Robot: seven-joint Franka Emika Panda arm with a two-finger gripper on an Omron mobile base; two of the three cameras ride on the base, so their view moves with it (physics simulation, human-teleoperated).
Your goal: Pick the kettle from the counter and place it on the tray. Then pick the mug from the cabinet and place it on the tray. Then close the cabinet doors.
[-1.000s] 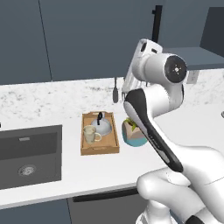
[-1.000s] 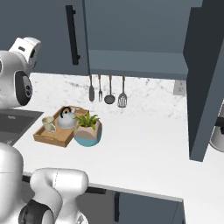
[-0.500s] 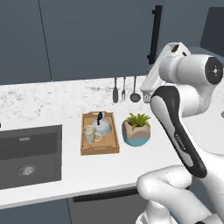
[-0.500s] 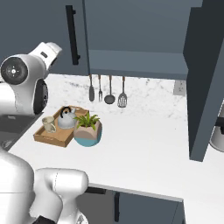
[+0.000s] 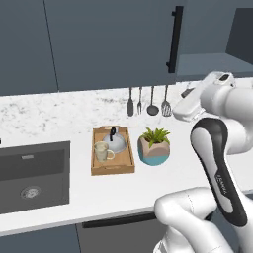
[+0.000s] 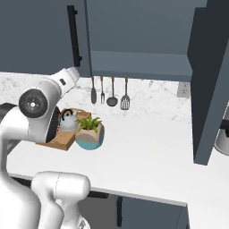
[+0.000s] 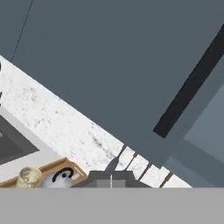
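The counter (image 6: 147, 147) is bare from the plant pot (image 5: 154, 147) rightward to the open right cabinet door (image 6: 209, 85), which projects forward over the worktop edge and blocks lateral passage there. The pot stands just beside the tray (image 5: 112, 165), obstructing approach from that side, and the hanging utensils (image 5: 147, 101) occupy the wall behind. The left door (image 5: 111, 42) lies flat against the cabinet, its black bar handle (image 5: 174, 38) protruding.

Silver kettle (image 5: 114, 142) and beige mug (image 5: 102, 151) upright on wooden tray (image 5: 112, 168); right cabinet door (image 6: 209, 85) open
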